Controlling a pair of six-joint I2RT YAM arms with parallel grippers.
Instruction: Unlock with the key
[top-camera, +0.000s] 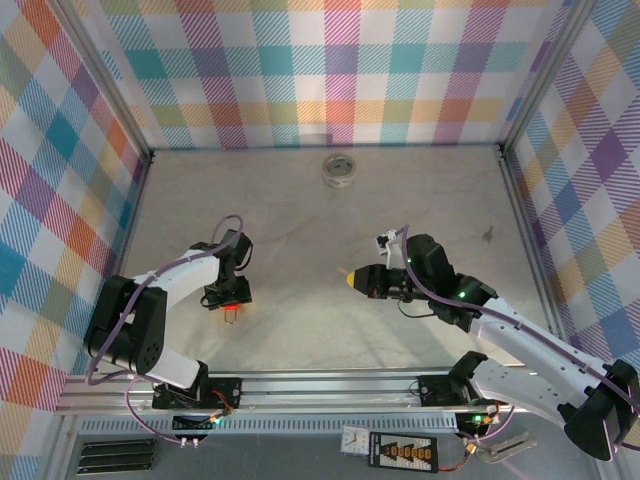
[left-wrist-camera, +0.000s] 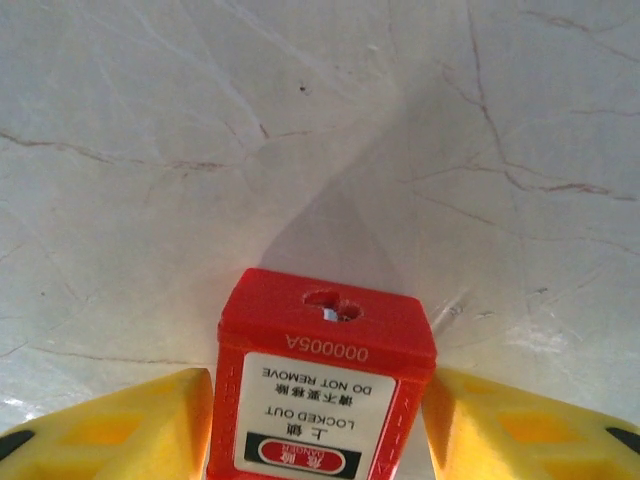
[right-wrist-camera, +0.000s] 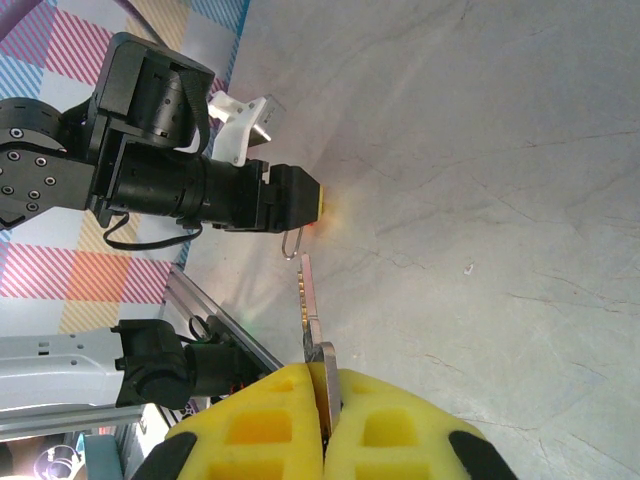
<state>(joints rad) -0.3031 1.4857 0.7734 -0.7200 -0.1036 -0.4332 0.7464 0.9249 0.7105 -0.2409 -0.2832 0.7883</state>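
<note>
1. Gripping the key in my right gripper: jaws pressed together on its head, blade sticking out past the yellow fingertips.
2. Left gripper: yellow left fingers stand on either side of a red padlock, right at its flanks. Cannot tell whether they press on it or just stand beside it.
3. Padlock detail, left wrist view: keyhole on the face turned away from my palm; white label reads "LOCKED OUT / DO NOT REMOVE", with the number 000005A embossed above it.
4. Right wrist view: a thin wire shackle hangs beside the left gripper's tip, and the key blade points roughly that way.
5. Top view: the two grippers sit well apart over the marbled table, left one low over the surface, right one level with its tip facing left.
6. Near the back wall, a round silvery ring-shaped object lies on the table, well clear of both arms.
</note>
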